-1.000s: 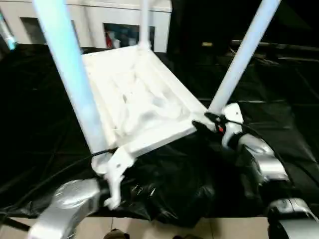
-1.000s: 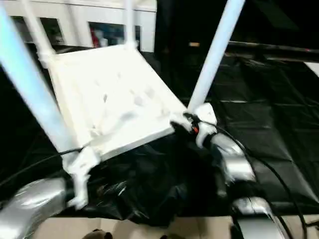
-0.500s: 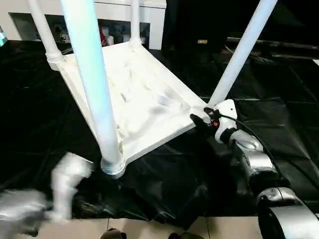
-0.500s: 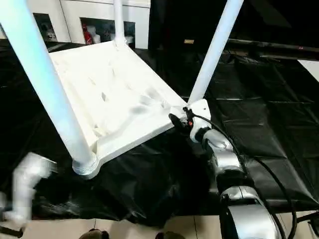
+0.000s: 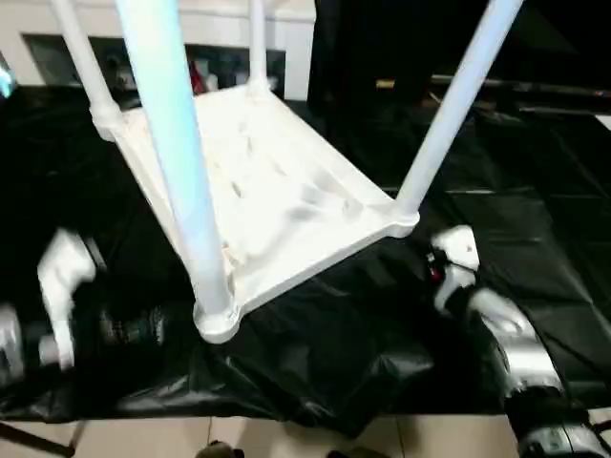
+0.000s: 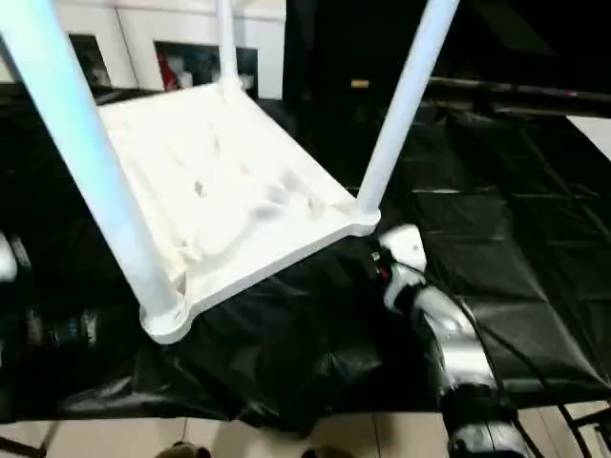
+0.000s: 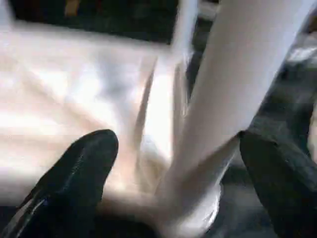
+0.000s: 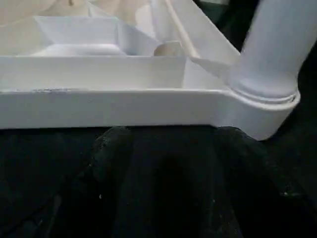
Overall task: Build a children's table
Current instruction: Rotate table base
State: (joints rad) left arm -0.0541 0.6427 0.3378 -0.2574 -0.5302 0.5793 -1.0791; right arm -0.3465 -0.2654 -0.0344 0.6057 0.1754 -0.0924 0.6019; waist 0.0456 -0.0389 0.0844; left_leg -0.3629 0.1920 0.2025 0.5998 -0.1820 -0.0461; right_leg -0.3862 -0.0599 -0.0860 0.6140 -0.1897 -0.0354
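Note:
The children's table stands upside down on black sheeting: the white ribbed tabletop (image 5: pixel 277 191) lies flat, and all four white legs are in its corner sockets. The near-left leg (image 5: pixel 177 143) and the right leg (image 5: pixel 453 114) rise past the top of the picture. My left gripper (image 5: pixel 67 281) hovers well to the left of the near-left leg, open. In the left wrist view its black fingers (image 7: pixel 74 183) stand wide apart with that leg beyond them. My right gripper (image 5: pixel 431 269) sits just in front of the right corner, open and off the rim (image 8: pixel 114 106).
Black plastic sheeting (image 5: pixel 315 353) covers the ground and is bunched up under the near edge. A white cabinet with glass doors (image 5: pixel 220 57) stands behind the table. A strip of pale floor (image 5: pixel 286 439) runs along the front.
My left gripper has let go at the base of the near-left leg, opened and swung away to the left. My right gripper has come off the right corner and drawn back.

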